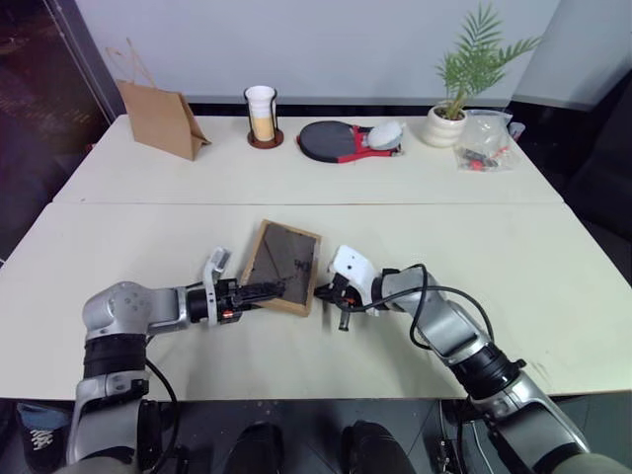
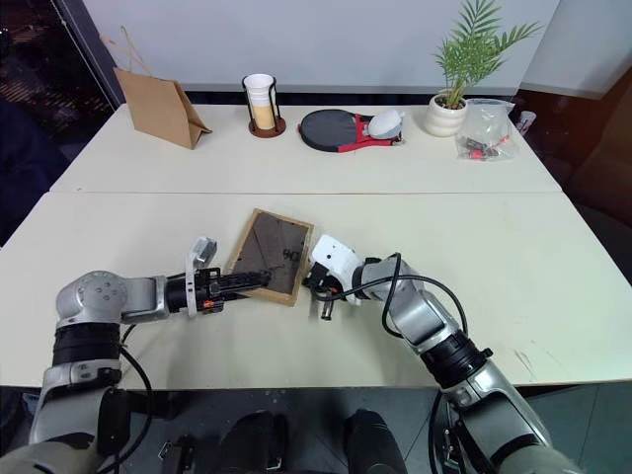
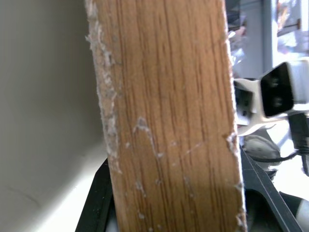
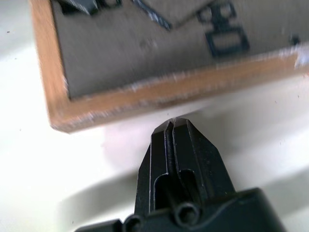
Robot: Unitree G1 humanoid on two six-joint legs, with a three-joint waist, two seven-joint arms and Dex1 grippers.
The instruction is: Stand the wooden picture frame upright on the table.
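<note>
A pale cream table [image 1: 553, 286], made of two tops with a seam running across it, stood before a white wall, with dark floor beyond its edges.

On the near top the left claw [image 1: 277, 288] reached in from the left, its black fingers [image 3: 96, 203] set on either side of the near edge of the wooden picture frame [image 1: 283, 265]; in the left wrist view the light-wood rail stood between them, so the claw looked closed on the frame, though actual contact of the pads could not be made out. The right claw [image 4: 175, 123] had its fingers pressed together, shut and empty, with the tips just beside the frame's right edge; whether they touched the wood could not be told.

The frame lay near the middle of the near top, back side up, its dark grey-brown panel and small metal fittings facing the ceiling, turned a little askew to the table edge. It seemed tilted, its near edge raised somewhat, but this was not certain.

On the far top, well apart from the frame, stood a brown paper bag [image 1: 163, 119] at the left, then a white cup in a dark holder [image 1: 262, 117], a black and red paddle [image 1: 336, 141] with a white object resting on it, a potted plant [image 1: 449, 118] and a clear plastic bag [image 1: 484, 141] at the right.
</note>
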